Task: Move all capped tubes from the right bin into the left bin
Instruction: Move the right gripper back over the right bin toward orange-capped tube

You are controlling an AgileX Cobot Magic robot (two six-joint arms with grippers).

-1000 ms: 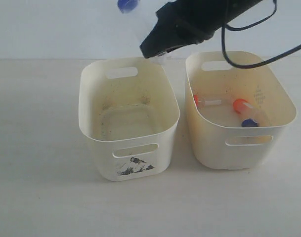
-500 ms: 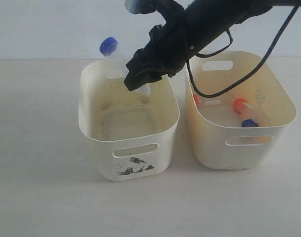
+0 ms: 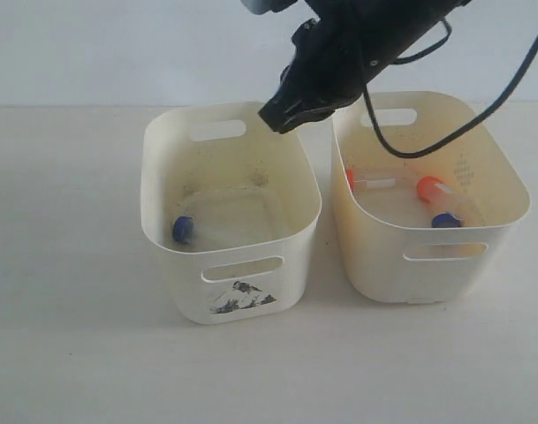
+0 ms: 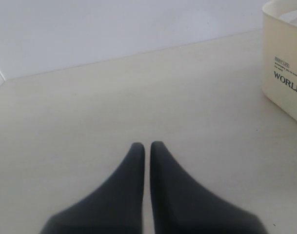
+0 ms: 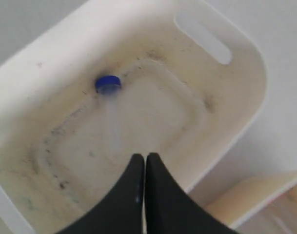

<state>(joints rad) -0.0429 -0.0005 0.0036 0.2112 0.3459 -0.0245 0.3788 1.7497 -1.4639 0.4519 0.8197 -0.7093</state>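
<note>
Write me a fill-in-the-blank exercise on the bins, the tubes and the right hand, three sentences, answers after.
1. The one tube in the left bin has a ____ cap.
2. The right bin holds ____ capped tubes.
3. The right hand hangs over the left bin, its jaws ____ and gripping nothing.
Missing words: blue; three; shut.
</note>
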